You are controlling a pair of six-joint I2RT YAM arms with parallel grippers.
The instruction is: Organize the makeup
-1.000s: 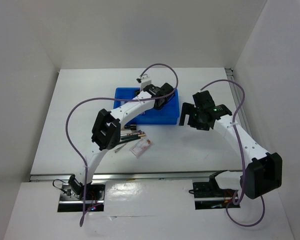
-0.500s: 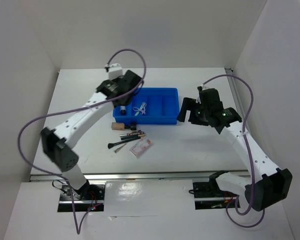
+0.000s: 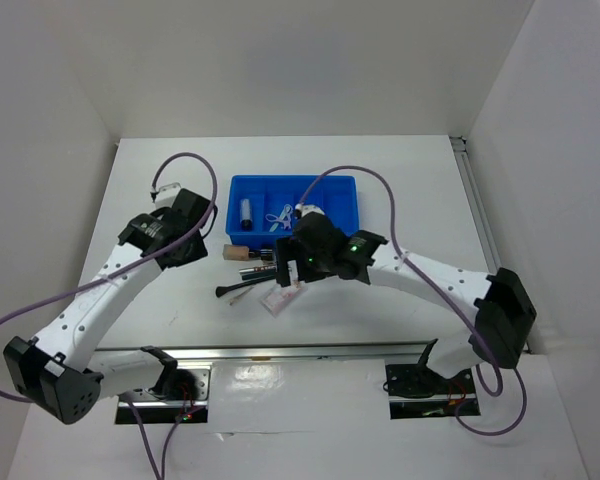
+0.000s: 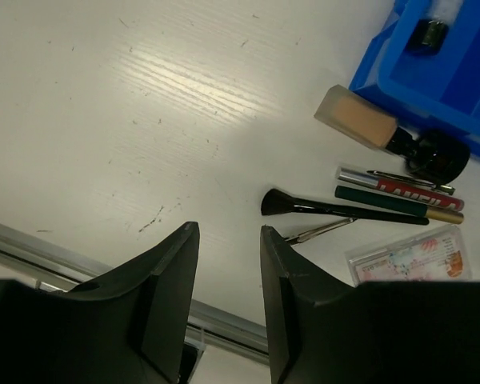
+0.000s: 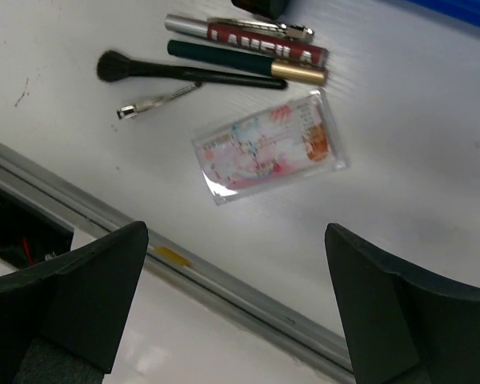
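We see our right gripper (image 5: pixel 234 232) spread wide and empty above the pink packet (image 5: pixel 268 148). Our left gripper (image 4: pixel 228 240), narrowly parted and empty, hovers left of the brush (image 4: pixel 336 210).

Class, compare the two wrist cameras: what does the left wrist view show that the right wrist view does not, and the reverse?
Only the left wrist view: the tan stub and the inside of the blue tray, with a dark-capped item in it. Only the right wrist view: the whole pinkish packet, which the left claw partly hides in its own view. Both: the black-tipped brush, red tube, green pencil and silver clip, lying close together on the white table.
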